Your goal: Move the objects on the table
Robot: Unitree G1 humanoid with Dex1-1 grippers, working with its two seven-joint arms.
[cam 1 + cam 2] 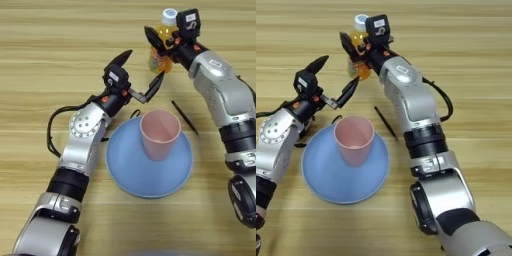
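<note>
Currently the right gripper (162, 42) is clamped on the orange-drink bottle (161, 50), carrying it; just beside, the left gripper (141, 74) gapes wide, so next probably comes a handover.

Two silver-grey arms with rounded shells and black joint bands, black cable looping beside the left forearm, left gripper (141, 73) and right gripper (161, 40) with black pointed fingers, white stickers on wrist blocks, orange accents
</note>
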